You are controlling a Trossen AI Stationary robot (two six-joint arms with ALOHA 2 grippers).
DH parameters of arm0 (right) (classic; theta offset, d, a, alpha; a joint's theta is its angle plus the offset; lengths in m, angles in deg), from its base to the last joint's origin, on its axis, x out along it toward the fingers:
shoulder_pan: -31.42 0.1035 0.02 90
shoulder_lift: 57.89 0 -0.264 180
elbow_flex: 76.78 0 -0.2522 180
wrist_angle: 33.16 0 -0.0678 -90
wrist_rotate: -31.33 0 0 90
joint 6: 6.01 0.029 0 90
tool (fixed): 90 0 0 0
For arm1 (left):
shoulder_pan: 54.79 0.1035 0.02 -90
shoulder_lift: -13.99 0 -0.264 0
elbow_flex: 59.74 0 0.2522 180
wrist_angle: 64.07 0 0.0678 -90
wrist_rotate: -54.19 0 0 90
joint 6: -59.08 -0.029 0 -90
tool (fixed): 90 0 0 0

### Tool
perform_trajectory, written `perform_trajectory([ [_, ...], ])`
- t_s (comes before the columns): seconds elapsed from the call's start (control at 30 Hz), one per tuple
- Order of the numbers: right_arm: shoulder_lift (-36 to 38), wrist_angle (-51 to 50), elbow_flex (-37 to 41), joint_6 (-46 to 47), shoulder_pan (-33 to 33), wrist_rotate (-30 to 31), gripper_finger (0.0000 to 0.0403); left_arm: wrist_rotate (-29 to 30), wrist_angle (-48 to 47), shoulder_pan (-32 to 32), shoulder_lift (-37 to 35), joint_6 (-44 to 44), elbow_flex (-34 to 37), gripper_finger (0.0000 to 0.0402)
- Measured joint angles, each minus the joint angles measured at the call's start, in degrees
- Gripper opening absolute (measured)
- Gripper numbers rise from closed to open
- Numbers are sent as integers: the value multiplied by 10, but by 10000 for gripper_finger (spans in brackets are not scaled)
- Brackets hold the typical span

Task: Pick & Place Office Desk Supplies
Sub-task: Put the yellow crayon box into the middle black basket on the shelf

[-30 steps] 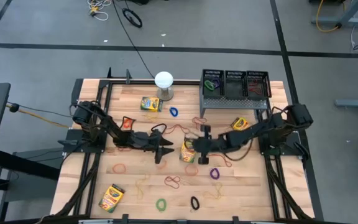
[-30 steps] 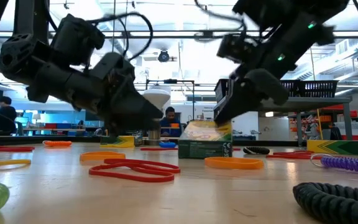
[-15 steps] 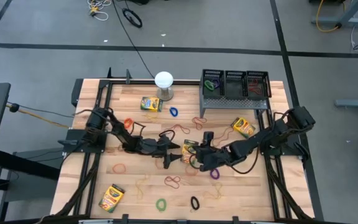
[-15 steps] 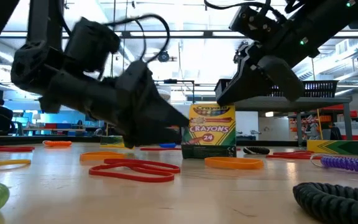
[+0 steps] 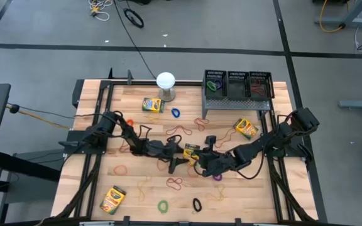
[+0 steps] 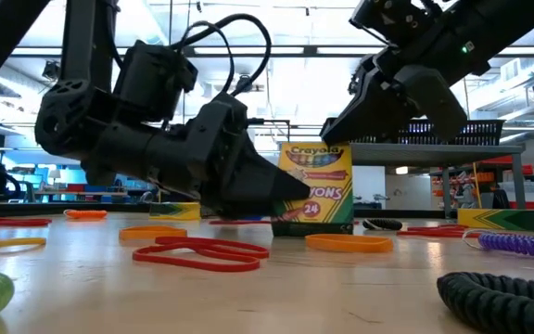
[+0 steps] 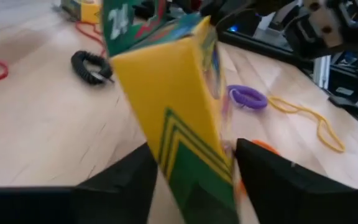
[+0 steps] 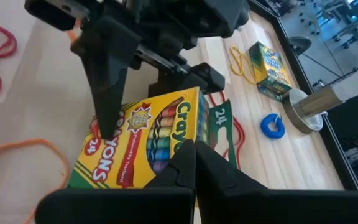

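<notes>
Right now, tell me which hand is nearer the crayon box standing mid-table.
Left. The left hand has its fingers on either side of the crayon box, open around it. The right hand is shut, its tips just at the box's top edge on the other side.

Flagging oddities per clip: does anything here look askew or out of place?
Yes. The crayon box at mid-table stands upright on one end between the left gripper's spread fingers, while the other crayon boxes lie flat. The shut right gripper presses against it.
</notes>
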Motion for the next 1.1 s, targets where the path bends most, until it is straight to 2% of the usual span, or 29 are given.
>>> perform_trajectory([
  [0.13, 1, 5, 0, 14, 3, 9, 30, 13, 9, -3, 0, -34, 1, 139],
  [0.23, 15, -3, 0, 28, 13, 38, 64, 36, 12, -3, 0, -78, 1, 111],
  [0.37, 59, -17, 0, 57, 17, 40, 103, 87, 10, -1, 0, -143, 1, 111],
  [0.5, 95, -34, 0, 65, 18, 30, 120, 68, 10, 11, 0, -148, 1, 115],
  [0.77, 114, -35, 0, 61, 18, 25, 123, 34, 52, 23, 44, -148, -29, 119],
  [1.1, 114, -56, 0, 79, 17, 12, 124, 19, 29, 42, 76, -168, -96, 121],
])
